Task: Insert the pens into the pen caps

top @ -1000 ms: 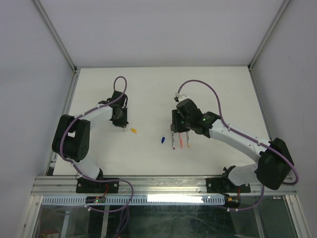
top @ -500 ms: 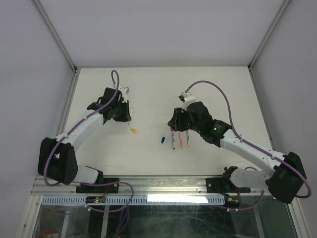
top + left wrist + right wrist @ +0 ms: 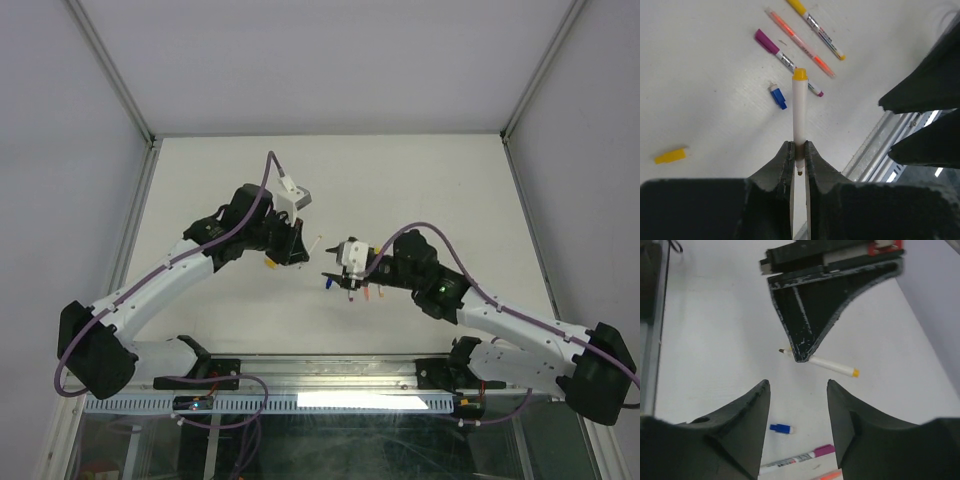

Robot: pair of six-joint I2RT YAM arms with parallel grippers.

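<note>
Surface (image 3: 700, 75): white, walled enclosure; yellow cap (image 3: 670, 156) and blue cap (image 3: 778, 96) lie loose.
Left gripper (image 3: 798, 150): clamped on pen (image 3: 799, 110) near its nib, clear of surface, likely for handing across.
Pen axis: crosswise to fingers, yellow end foremost, towards right arm.
Right gripper (image 3: 797, 385): jaws apart, empty, facing pen, probably to receive it.

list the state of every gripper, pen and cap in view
left gripper: shut on held pen
right gripper: open, empty
held pen: in the air, tip bare
yellow cap: loose on table
blue cap: loose on table
purple pen: lying on table, cap on
orange pen: lying on table
yellow pen: lying on table, cap on
</note>
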